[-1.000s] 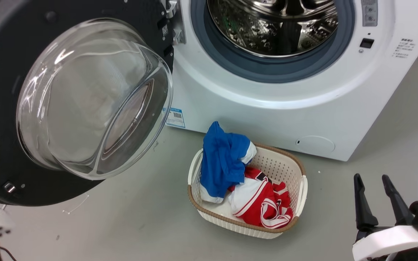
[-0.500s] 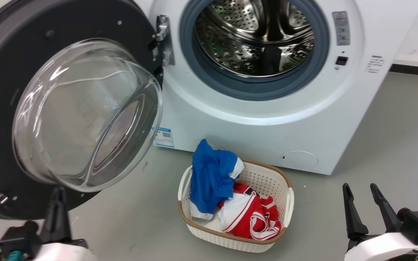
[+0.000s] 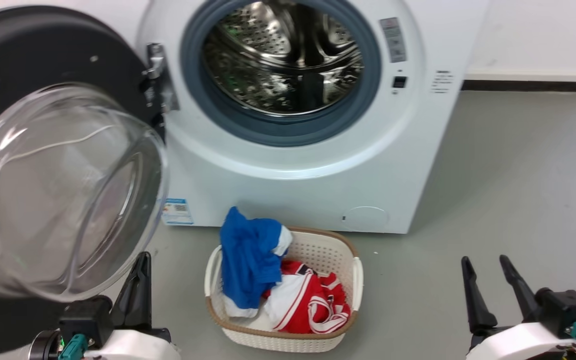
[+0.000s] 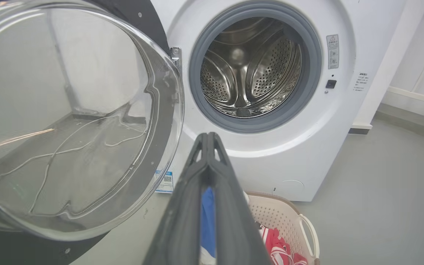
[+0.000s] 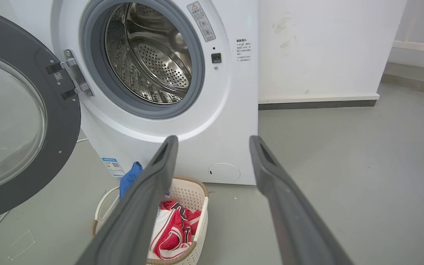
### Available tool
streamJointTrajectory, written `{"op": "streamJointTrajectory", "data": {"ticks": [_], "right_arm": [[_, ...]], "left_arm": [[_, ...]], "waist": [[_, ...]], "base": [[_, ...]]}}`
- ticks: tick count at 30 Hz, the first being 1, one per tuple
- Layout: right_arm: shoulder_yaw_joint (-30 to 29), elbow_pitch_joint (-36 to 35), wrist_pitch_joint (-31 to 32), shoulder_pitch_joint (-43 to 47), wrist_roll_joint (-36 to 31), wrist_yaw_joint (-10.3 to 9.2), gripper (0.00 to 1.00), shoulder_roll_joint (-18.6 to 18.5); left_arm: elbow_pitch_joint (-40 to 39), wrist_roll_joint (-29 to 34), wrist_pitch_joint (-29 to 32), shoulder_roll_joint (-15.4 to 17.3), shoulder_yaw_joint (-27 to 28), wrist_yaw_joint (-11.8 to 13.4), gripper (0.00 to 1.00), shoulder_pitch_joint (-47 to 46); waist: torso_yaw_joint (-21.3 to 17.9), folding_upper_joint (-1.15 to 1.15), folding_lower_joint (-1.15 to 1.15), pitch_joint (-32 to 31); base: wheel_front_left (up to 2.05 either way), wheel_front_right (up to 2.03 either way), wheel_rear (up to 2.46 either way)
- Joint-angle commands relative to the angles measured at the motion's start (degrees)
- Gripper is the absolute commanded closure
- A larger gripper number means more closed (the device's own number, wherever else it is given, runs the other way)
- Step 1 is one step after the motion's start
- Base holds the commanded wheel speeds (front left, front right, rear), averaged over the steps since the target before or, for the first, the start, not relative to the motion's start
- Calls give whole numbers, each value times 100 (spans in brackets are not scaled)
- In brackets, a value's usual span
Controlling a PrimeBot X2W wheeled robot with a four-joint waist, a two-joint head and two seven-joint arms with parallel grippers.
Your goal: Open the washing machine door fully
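Washing machine door (image 3: 58,175), a large round glossy black disc with a bulging clear glass bowl, stands swung out from the left side of the boxy white washing machine (image 3: 293,195), hung on a metal hinge (image 3: 157,75). The left claw (image 3: 143,260) sits close under the bowl's lower rim, in front of the machine's left corner. Whether it touches the glass cannot be told. In the left wrist view the left claw (image 4: 208,137) has its two dark fingers pressed together on nothing. The right claw (image 3: 484,260) hangs over the grey floor (image 3: 518,175) off the machine's right front, fingers apart and empty.

The right wrist view shows the hinge (image 5: 74,73) with two arms and a white wall (image 5: 326,48) beside the machine. The left wrist view looks straight into the perforated steel drum (image 4: 248,70).

In front of the machine stands one cream plastic basket with a brown rim (image 3: 353,272), holding two garments: a blue cloth (image 3: 248,255) draped over its left edge and a red-and-white cloth (image 3: 308,305). Each claw's fingers hide part of that basket in its own wrist view.
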Motion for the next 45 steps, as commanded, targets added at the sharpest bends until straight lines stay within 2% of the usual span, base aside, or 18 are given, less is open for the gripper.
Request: {"op": "streamJointTrajectory", "data": {"ticks": [1, 7, 9, 11, 19, 29, 45], "right_arm": [[43, -19, 10, 25, -41, -1, 0, 9], [206, 5, 35, 29, -143, -1, 0, 9], [232, 16, 35, 10, -151, -1, 0, 9], [247, 28, 30, -14, -157, -1, 0, 9], [272, 67, -6, -90, -182, -1, 0, 9], [290, 121, -91, -143, -234, -1, 0, 9], [301, 216, -145, -193, -176, -1, 0, 9]], "left_arm": [[37, 17, 5, 4, -18, -4, 100, -104], [344, 55, 16, -7, -108, -54, 100, -269], [439, 69, 5, 5, -123, -56, 56, -332], [543, 51, 6, -3, -139, -66, 0, -360], [780, 33, -75, -26, -107, 16, 0, -400], [889, 12, -188, -109, -139, 46, 0, -353], [990, -71, -294, -134, -137, -27, 0, -451]], "waist": [[-210, 0, 0, -26], [-571, 0, 0, -2], [-640, 0, 0, 16], [-687, 0, 0, 23], [-755, 0, 0, 58], [-664, 0, 0, 92], [-629, 0, 0, 75]], "base": [[0, 0, 0], [0, 0, 0], [0, 0, 0], [0, 0, 0], [0, 0, 0], [0, 0, 0], [0, 0, 0]]}}
